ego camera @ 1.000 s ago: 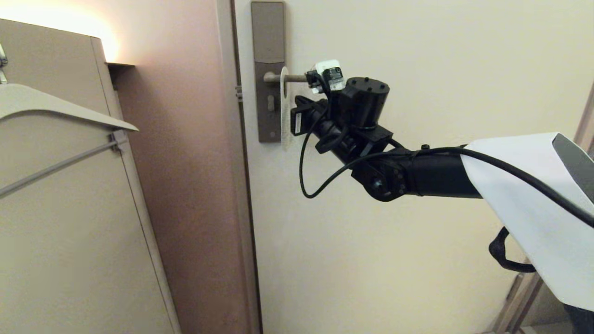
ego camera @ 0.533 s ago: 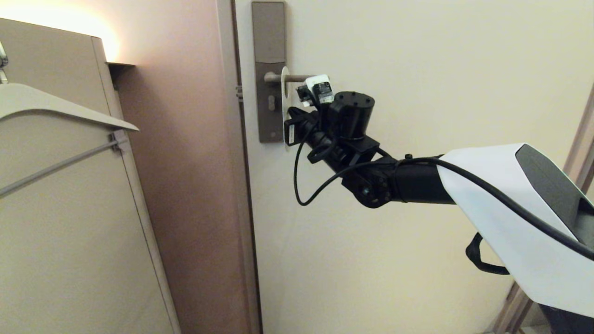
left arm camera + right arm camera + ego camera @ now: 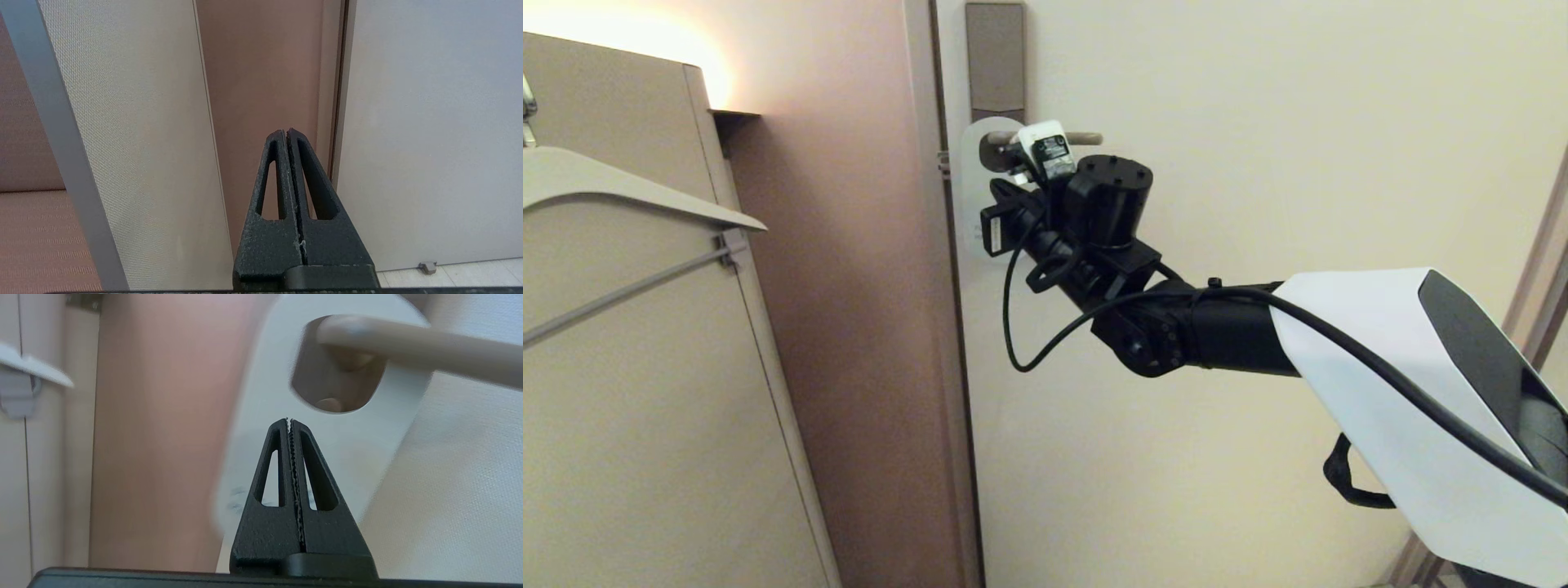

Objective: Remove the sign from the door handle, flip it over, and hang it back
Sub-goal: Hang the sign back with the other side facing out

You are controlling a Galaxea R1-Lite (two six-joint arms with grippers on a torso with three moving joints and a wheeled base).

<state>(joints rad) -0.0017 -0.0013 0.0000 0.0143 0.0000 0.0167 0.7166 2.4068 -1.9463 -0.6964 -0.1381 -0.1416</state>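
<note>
Presently: the sign [image 3: 347,428], a flat pale grey-white card with rounded top, hangs by its oval hole on the door handle [image 3: 412,345], a slim horizontal bronze-grey lever; faint dark lettering low on its face is blurred. Right gripper [image 3: 289,422]: fingers pressed together, empty, tips just before the card below the hole. Left gripper [image 3: 287,132]: fingers together, parked low, holding nothing. Lock plate [image 3: 995,57]: tall, narrow, matching metal. Door [image 3: 1258,122]: cream. Wall [image 3: 849,245]: pinkish-brown. Cabinet [image 3: 621,392]: beige. Clothes hanger [image 3: 629,192]: pale, grey bar.
</note>
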